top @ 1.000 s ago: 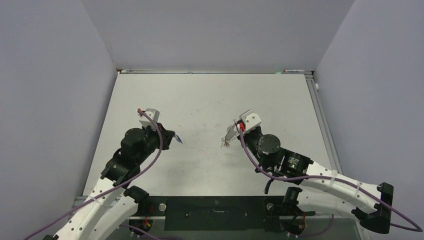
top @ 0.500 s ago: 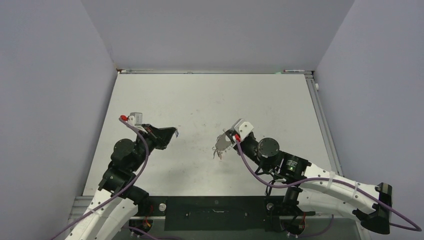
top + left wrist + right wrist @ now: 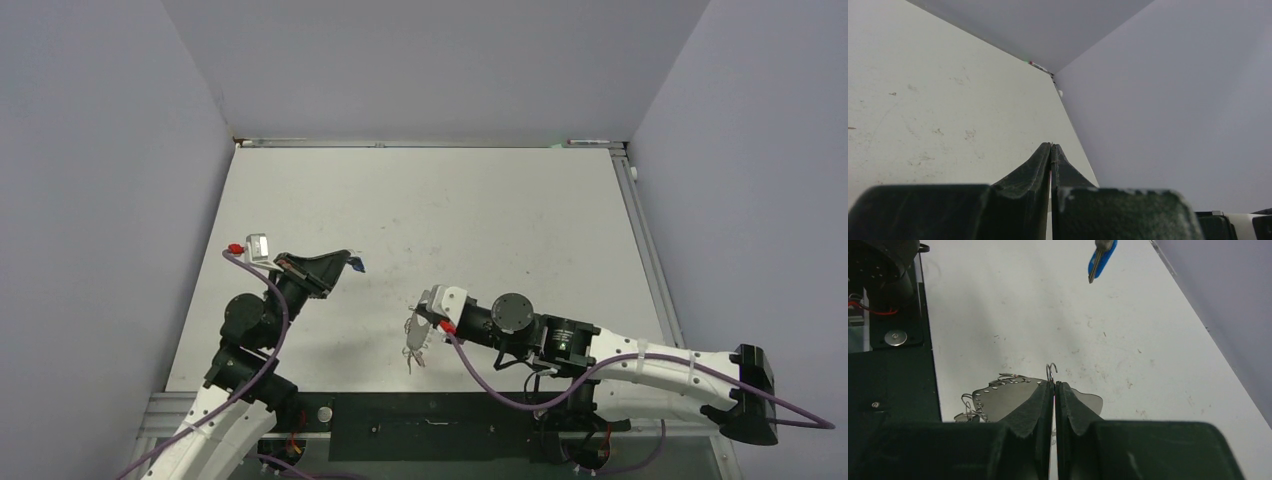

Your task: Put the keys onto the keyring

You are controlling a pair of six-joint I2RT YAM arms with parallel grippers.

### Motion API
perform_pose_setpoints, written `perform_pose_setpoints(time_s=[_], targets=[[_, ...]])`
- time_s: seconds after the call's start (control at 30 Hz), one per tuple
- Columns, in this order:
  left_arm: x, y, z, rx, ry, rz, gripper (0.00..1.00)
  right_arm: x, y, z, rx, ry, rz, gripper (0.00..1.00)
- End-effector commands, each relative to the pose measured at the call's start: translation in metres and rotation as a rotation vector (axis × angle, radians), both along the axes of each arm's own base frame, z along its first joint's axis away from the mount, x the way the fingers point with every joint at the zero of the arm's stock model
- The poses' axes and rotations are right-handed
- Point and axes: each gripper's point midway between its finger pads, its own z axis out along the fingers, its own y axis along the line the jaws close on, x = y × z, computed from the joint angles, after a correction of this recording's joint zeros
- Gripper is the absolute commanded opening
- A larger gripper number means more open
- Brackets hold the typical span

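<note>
A pale grey table [image 3: 450, 200], lightly scuffed and speckled with small dark marks. Plain lavender-grey walls [image 3: 430, 70] rise behind the table and on both sides. A metal rail [image 3: 642, 220] runs along its right edge, and a black plate [image 3: 430, 410] borders its near edge.

The left arm [image 3: 245, 320] and right arm [image 3: 515, 315] have white shells and round black joints. A purple cable [image 3: 470, 366] trails along each, plugged in by a red connector [image 3: 235, 248].
</note>
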Motion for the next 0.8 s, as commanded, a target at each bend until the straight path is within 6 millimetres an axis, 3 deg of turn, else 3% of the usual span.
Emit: perform_pose_setpoints(time_s=[0.0, 0.47, 0.77], targets=[[-0.002, -0.006, 0.015, -0.052, -0.035, -0.041, 0.0, -0.012, 0.02, 0.036, 0.085, -0.067, 0.099, 0.05], [-0.005, -0.016, 0.009, -0.029, -0.015, -0.099, 0.0, -0.008, 0.051, 0.024, -0.099, -0.202, 0.085, 0.05], [-0.006, -0.017, 0.006, -0.012, -0.01, -0.107, 0.0, 0.0, 0.062, 0.027, -0.179, -0.287, 0.044, 0.05]])
